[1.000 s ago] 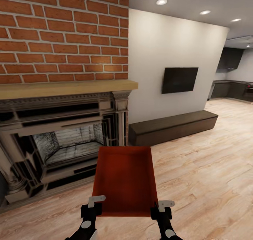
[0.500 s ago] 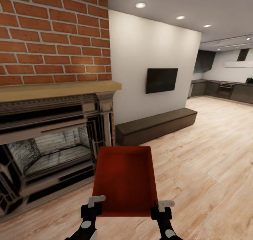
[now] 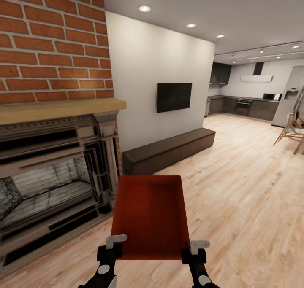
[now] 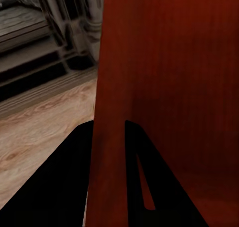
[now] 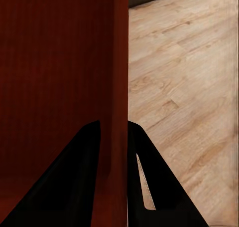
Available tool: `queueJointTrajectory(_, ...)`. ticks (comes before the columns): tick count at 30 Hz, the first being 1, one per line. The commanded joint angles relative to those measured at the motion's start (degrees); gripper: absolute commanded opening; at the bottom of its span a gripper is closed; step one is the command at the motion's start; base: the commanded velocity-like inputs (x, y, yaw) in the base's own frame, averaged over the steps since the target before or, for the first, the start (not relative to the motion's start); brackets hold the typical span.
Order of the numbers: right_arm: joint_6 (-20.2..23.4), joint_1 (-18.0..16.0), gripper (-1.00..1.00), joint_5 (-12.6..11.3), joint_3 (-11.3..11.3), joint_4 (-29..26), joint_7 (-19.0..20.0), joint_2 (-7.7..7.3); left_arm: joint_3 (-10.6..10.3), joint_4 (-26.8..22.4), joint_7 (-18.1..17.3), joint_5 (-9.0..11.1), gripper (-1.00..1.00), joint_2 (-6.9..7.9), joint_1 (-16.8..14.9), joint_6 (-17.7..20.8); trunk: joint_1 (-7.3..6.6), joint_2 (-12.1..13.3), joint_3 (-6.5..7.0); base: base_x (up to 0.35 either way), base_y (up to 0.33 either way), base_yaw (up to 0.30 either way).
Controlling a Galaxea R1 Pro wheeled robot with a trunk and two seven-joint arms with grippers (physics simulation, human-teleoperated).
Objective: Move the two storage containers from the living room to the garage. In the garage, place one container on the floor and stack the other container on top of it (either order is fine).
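Room, head view: living room with a light plank floor (image 3: 236, 187). A dark fireplace (image 3: 50, 174) stands at the left under red brick (image 3: 50, 47). A black TV (image 3: 174, 97) hangs on the white wall, and a low dark bench (image 3: 169, 150) lies below it. A kitchen (image 3: 249, 104) is far at the right, and a wooden chair (image 3: 291, 130) is near the right edge.
Container, head view: one red-orange bin (image 3: 150, 216), open top, is held level above the floor between both arms, in front of the fireplace.
Left gripper, head view: left gripper (image 3: 110, 249) is at the near left corner of the bin.
Right gripper, head view: right gripper (image 3: 193, 251) is at the near right corner.
Left wrist view: the two dark fingers (image 4: 64, 182) stand on both sides of the bin wall (image 4: 112, 102), pinching it. The fireplace base (image 4: 45, 52) is behind.
Right wrist view: the fingers (image 5: 159, 182) clamp the other wall (image 5: 117, 77) the same way, with plank floor (image 5: 184, 77) beside it.
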Motion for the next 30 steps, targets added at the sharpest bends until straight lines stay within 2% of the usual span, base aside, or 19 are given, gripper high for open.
queueJointTrajectory(1, -0.56, -0.10, -1.00, -0.72, -0.02, -0.48, -1.20, 0.02, -0.42, 0.19, 0.59, 1.39, -1.00, 0.00, -0.02, 2.48, 0.02, -0.10, -0.08, 0.000, 0.000, -0.284)
queueJointTrajectory(16, -0.61, -0.10, -1.00, -0.72, -0.02, -0.51, -1.10, 0.02, -0.42, 0.19, 0.56, 1.44, -1.00, 0.02, -0.02, 2.48, 0.02, -0.10, 0.25, 0.009, 0.000, -0.284)
queueJointTrajectory(30, -0.65, -0.10, -1.00, -0.72, -0.02, -0.53, -1.06, 0.02, -0.42, 0.19, 0.07, 1.44, -1.00, 0.09, -0.02, 2.48, 0.02, -0.10, 0.39, 0.302, 0.000, -0.278)
